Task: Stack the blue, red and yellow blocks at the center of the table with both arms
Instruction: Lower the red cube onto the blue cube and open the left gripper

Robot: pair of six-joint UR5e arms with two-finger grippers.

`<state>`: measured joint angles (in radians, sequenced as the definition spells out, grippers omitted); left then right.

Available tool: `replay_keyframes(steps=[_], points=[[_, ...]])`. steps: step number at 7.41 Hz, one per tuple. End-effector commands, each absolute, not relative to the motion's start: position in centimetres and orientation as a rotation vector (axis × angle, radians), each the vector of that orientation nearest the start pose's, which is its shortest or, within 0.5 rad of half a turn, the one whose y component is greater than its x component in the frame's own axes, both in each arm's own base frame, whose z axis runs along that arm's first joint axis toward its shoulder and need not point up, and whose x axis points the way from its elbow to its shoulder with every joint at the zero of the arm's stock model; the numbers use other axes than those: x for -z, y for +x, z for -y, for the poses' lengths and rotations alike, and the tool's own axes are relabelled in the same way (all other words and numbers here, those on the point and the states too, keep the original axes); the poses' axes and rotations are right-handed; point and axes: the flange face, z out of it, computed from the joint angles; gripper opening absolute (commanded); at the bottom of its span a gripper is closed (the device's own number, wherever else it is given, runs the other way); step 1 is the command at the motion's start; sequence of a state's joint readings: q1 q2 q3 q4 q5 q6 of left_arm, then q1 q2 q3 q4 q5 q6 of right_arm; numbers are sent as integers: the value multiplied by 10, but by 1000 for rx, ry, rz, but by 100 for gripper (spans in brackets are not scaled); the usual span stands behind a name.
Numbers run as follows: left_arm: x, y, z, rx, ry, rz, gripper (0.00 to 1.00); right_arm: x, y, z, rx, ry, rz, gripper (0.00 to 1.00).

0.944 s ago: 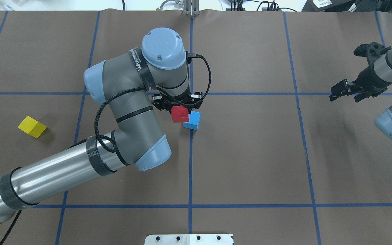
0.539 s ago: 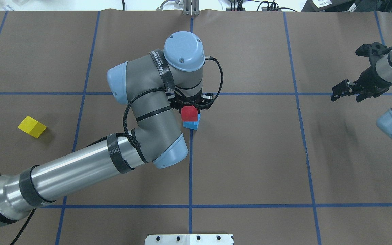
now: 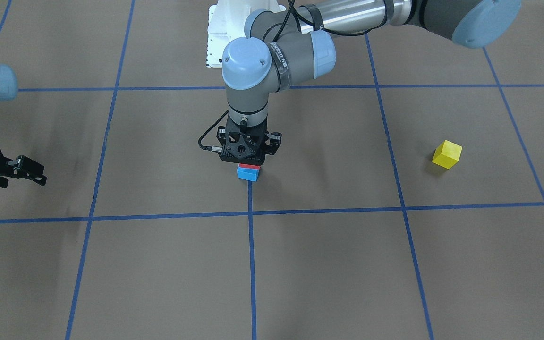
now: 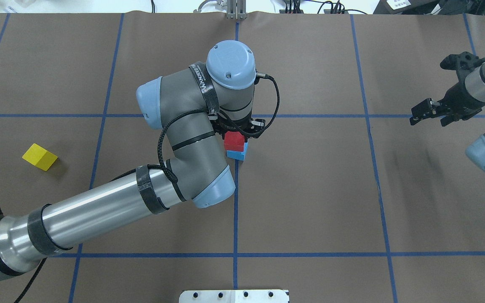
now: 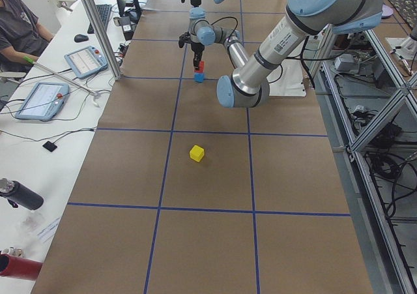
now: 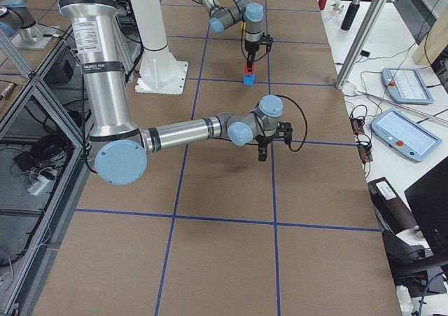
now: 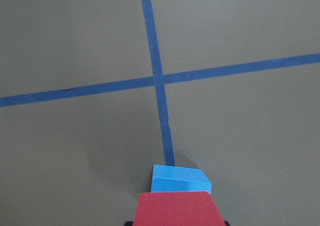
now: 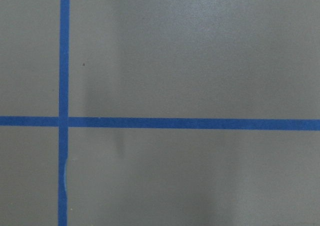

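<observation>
The red block (image 4: 234,141) is being gripped by the left tool (image 3: 248,159), with the black fingers being pressed against its opposite sides. It is being held just above the light blue block (image 4: 239,155), and their edges are nearly lined up, so a two-high stack is being formed. From the front, only a thin red strip is being shown between the tool's body and the blue cube.

The blue block is sitting on the middle tape line (image 4: 235,210) at the centre of the surface (image 4: 310,189), a matte brown sheet crossed by a grid of thin blue tape. All three cubes are matte and sharp-edged, and of equal size.

The left arm (image 4: 99,210) is being bent steeply over the blue block. Its tube is polished silver and its joints are grey with rounded pale blue caps. A braided black cable (image 4: 162,139) is being looped along the wrist.

The yellow block (image 4: 39,157) is lying alone on the left arm's side, well apart from the other two. It is turned at an angle to the grid, and nothing is touching it.

The right tool (image 4: 432,115) is being held above the surface far out on the right arm's side, near a tape crossing. Its fingers appear to be parted with nothing between them, though they are small in every view.
</observation>
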<state>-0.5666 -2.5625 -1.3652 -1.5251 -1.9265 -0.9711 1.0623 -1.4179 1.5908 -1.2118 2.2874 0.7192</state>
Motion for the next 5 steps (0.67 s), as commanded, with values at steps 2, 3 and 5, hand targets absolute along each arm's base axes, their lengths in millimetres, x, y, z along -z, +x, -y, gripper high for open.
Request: replay_keyframes(steps=[2,3,5], points=[[-115,605,494,-198,126,-794,0,-529,-221,535,-6,13,863,100],[-115,605,494,-198,126,-794,0,-529,-221,535,-6,13,863,100],[-117,608,496,-195,120,-787,0,-530,-221,535,-7,12,863,100]])
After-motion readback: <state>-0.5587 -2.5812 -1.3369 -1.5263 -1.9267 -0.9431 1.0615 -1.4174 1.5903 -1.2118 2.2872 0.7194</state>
